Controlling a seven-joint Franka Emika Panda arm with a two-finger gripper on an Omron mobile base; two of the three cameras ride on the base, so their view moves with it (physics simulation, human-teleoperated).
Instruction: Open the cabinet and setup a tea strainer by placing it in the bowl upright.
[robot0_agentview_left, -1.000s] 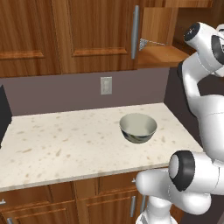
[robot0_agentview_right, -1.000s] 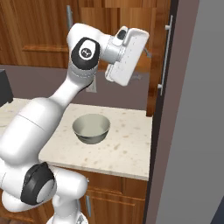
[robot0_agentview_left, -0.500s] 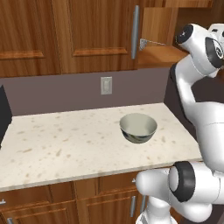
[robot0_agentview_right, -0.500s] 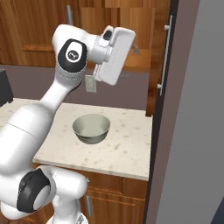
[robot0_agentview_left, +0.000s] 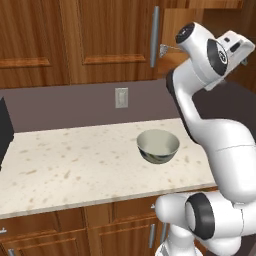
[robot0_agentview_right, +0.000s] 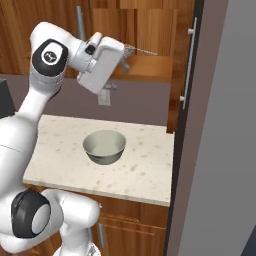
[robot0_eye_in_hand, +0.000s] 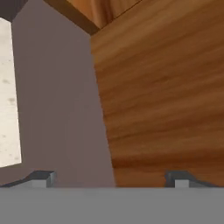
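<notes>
Since the earlier frames the arm has swung toward the left of the right base view and the hand has turned, but it still points toward the open door. In the hand view the two fingertips stand wide apart with nothing between them, and behind them are only the grey back wall, a brown wooden panel and a strip of the speckled counter.

The hand hangs just beside the lower edge of the cabinet opening, near the tea strainer, which lies on the wooden floor of the cabinet with its thin wire handle pointing toward the open door. In the left base view the tea strainer shows as a small silvery shape just right of the silver bar handle of the closed door. The hand is probably held spread and at this height so that it can reach in and close on the strainer; it does not touch it yet.

The bowl stands upright on the speckled counter, almost below the cabinet opening, so the way down from the strainer is short. A wall socket sits on the back wall behind the bowl.

No brand, label or readable writing appears anywhere.
</notes>
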